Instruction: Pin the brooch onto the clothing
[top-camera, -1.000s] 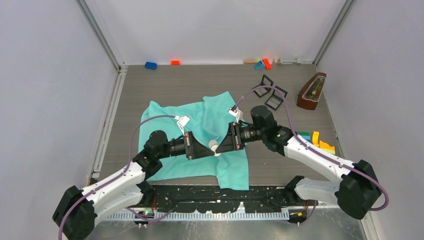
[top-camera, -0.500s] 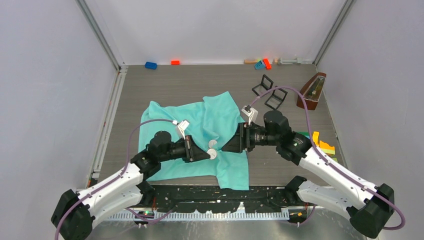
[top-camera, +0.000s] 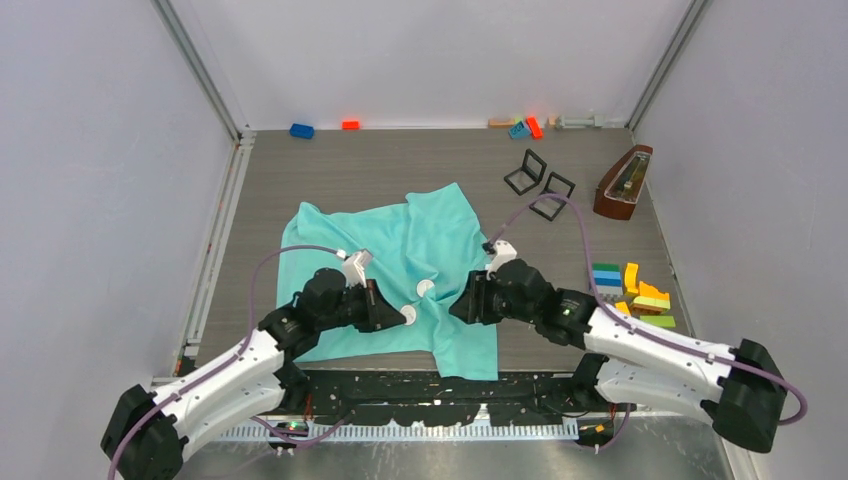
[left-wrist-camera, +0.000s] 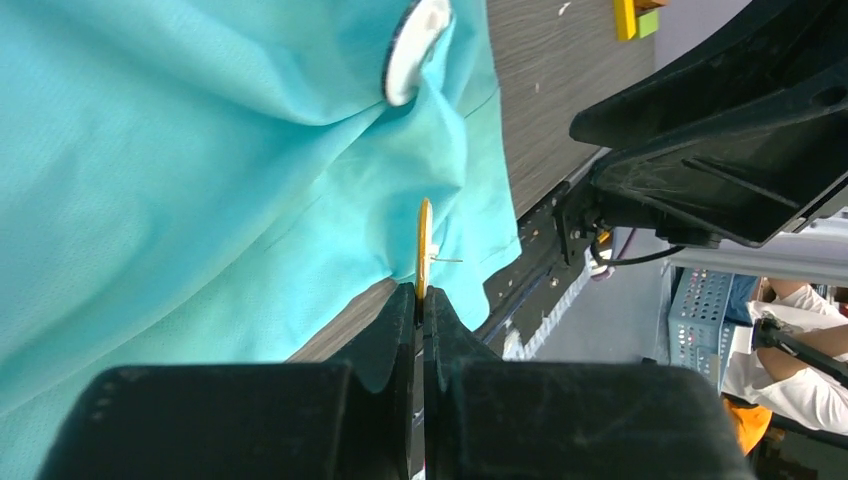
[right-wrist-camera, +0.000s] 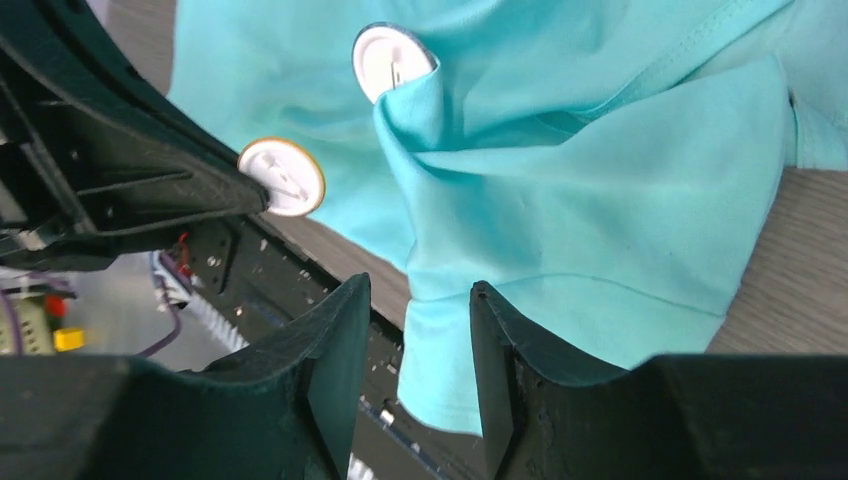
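A: Start nearest the arms. What has the left gripper (left-wrist-camera: 420, 296) got?

B: It is pressed together on the brooch (right-wrist-camera: 283, 177), a round white disc with a yellow rim. The fingers pinch it by its edge, so the left wrist view shows it edge-on with a thin pin standing out from it.

A: Where is it against the clothing?

B: Over the near part of the turquoise T-shirt (top-camera: 400, 240), close to the hem. I cannot tell if it touches the fabric.

A: And the right gripper (right-wrist-camera: 420, 290)?

B: Spread, with nothing between its fingers. It faces the left one above the shirt's near right part.

A: How does the shirt lie?

B: Rumpled on the desk (top-camera: 350, 170), reaching away from both grippers. A second disc (top-camera: 425, 289) sits half tucked into a fold, just beyond the brooch.

A: Further out?

B: Coloured blocks (top-camera: 640, 295) to the right, then 2 black frames (top-camera: 525, 172) and a wooden metronome (top-camera: 622, 182). A blue block (top-camera: 301, 130) and an orange block (top-camera: 350, 124) lie at the far edge.
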